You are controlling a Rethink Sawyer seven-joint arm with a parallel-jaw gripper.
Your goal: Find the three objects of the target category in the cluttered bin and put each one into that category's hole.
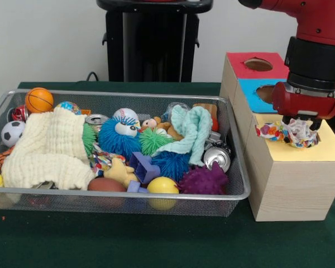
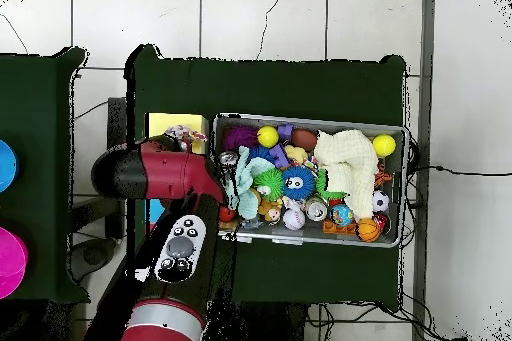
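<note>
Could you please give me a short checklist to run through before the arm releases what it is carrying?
1. Crumpled white wad with red, blue and yellow print sits at the end effector: ok.
2. End effector is over the yellow top of the pale wood-grain box: ok.
3. Wad lined up with the yellow-surround hole: cannot tell, the arm hides the opening.
4. End effector clear of the red-surround opening and the blue-surround opening: ok.
5. Arm clear of the silver wire-mesh bin: ok.
6. More printed wads left in the bin: cannot tell, clutter covers much of it.
</note>
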